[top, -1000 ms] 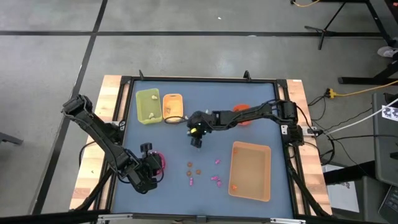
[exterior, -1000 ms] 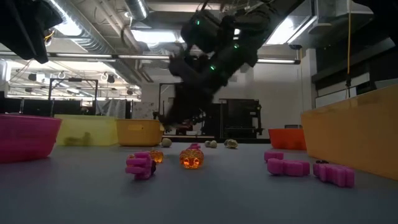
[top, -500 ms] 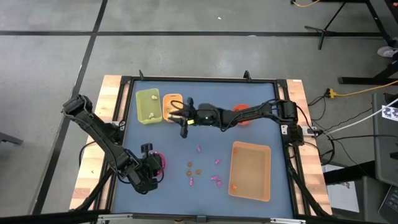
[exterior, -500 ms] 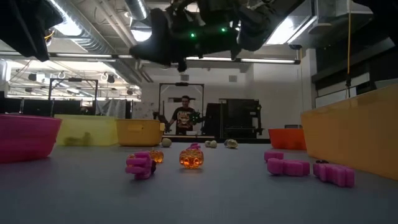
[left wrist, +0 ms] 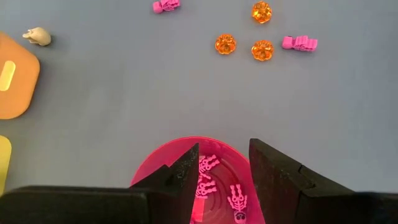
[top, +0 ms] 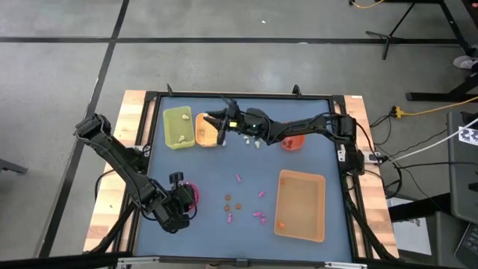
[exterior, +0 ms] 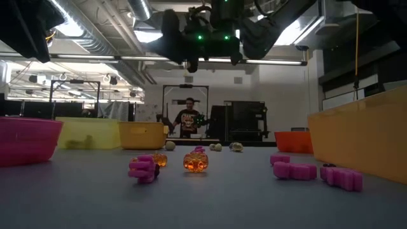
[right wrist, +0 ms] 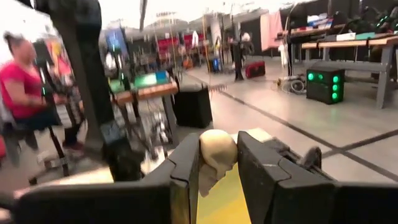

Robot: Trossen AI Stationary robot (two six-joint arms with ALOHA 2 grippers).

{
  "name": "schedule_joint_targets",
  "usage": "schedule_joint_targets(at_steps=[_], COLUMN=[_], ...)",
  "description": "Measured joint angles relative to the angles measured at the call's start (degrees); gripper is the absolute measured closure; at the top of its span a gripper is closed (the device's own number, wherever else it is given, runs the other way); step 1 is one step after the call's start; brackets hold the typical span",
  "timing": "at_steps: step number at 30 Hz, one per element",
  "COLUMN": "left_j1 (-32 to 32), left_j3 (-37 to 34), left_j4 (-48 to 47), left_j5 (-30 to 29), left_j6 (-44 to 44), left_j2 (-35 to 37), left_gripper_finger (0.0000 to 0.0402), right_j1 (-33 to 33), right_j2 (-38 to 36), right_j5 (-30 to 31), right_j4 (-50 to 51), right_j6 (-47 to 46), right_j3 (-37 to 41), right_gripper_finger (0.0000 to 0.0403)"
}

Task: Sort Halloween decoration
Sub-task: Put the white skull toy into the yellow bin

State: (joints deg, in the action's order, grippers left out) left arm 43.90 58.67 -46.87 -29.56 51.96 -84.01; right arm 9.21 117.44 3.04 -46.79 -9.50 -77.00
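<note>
My right gripper clenched a cream skull above the orange tray. I could not tell its direction. My left gripper waited released over the pink bowl.

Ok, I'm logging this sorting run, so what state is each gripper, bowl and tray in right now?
Right gripper: shut on a cream-white trinket, raised over the small orange tray.
Left gripper: open, above the pink bowl.
Pink bowl: holds pink skeletons.
Large tan tray: nearly bare.

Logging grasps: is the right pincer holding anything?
Yes: the right pincer is shut on a cream skull trinket, wedged between its fingers.
</note>
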Motion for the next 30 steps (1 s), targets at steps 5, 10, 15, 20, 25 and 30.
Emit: schedule_joint_targets(at_steps=[5, 10, 15, 20, 25, 30], left_j1=[0.00, 0.00, 0.00, 0.00, 0.02, 0.02], left_j3=[0.02, 0.02, 0.07, 0.07, 0.07, 0.07], left_j4=[0.13, 0.41, 0.47, 0.50, 0.70, 0.70], left_j5=[0.01, 0.02, 0.00, 0.02, 0.11, 0.11], left_j6=[0.00, 0.00, -0.02, -0.02, -0.02, -0.02], left_j2=[0.00, 0.00, 0.00, 0.00, 0.02, 0.02], left_gripper_finger=[0.0276, 0.0276, 0.0276, 0.0276, 0.0276, 0.0276], right_j1=[-0.34, -1.01, -0.78, -0.08, 0.23, 0.20], right_j2=[3.24, 10.05, 17.18, 22.07, 24.78, 26.09], right_j5=[-0.99, -1.97, -2.58, -2.48, -0.66, -0.49], right_j4=[-2.99, 2.07, 14.07, 19.42, 20.09, 20.15], right_j6=[-1.64, -1.38, -0.54, -0.52, -0.51, -0.50], right_j3=[-5.94, -17.44, -29.09, -35.49, -35.97, -35.97], right_gripper_finger=[0.0320, 0.0320, 0.0320, 0.0313, 0.0302, 0.0300])
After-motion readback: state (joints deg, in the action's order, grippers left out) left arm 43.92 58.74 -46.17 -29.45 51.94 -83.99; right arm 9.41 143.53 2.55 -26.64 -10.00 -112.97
